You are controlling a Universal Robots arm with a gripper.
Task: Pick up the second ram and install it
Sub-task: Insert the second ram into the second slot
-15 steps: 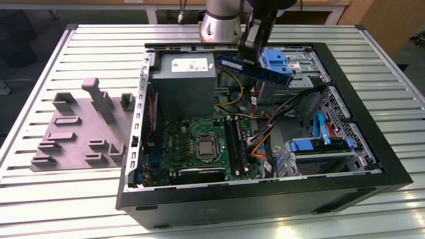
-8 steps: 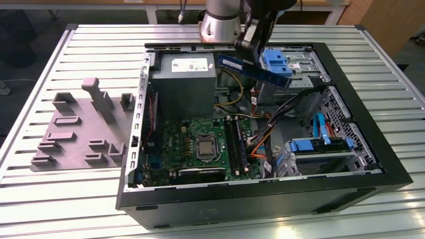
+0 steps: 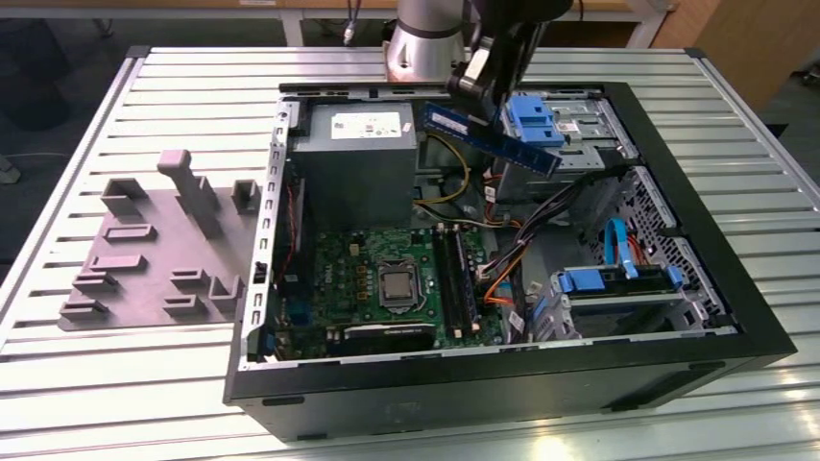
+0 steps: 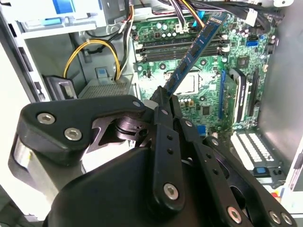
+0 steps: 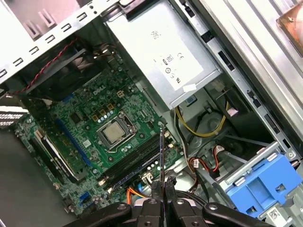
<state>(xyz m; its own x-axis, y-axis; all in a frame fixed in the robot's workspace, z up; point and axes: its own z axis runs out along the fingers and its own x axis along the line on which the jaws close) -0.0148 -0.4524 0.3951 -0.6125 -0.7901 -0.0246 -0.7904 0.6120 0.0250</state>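
My gripper (image 3: 464, 96) is shut on the second ram (image 3: 497, 140), a thin dark blue stick held tilted in the air above the open computer case, over the area between the power supply and the blue drive bracket. In the second wrist view the ram (image 4: 195, 49) sticks out from the fingertips (image 4: 163, 101) toward the motherboard. The first wrist view shows the ram (image 5: 161, 153) edge-on, above the long black memory slots (image 5: 135, 163). Those slots (image 3: 455, 279) lie beside the processor socket (image 3: 396, 286), well below and nearer the case front than the ram.
The black case (image 3: 513, 384) lies open on a slatted metal table (image 3: 129, 384). A grey power supply (image 3: 352, 158), blue drive brackets (image 3: 532, 120), and orange and yellow cables (image 3: 502, 283) crowd the inside. A grey moulded tray (image 3: 154, 250) sits at the exterior view's left.
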